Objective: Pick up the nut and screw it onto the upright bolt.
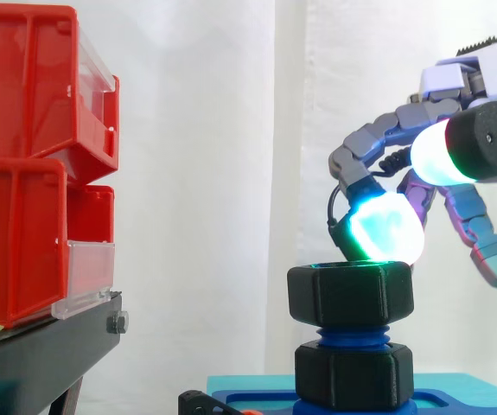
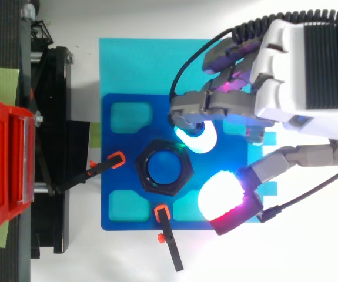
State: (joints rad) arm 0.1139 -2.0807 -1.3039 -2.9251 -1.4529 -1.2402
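Note:
A black hex nut (image 1: 350,294) sits level on top of the upright blue bolt (image 1: 352,335), whose blue end shows through the nut's ring (image 2: 142,167). A second black nut (image 1: 353,373) sits lower on the bolt, at the blue base plate (image 2: 121,176). My hand (image 2: 298,64) hovers to the right of the nut and slightly above it. Its fingers are loosely bent and spread, holding nothing. One cyan fingertip (image 1: 386,226) hangs just over the nut's right top edge. The white-glowing thumb pad (image 2: 220,197) stands clear of the nut.
Red bins (image 1: 23,156) on a black stand (image 1: 41,346) fill the left side. Two black clamps with orange tips (image 2: 104,166) (image 2: 167,235) hold the base plate at its left and front. A cyan mat (image 2: 133,64) lies under the plate.

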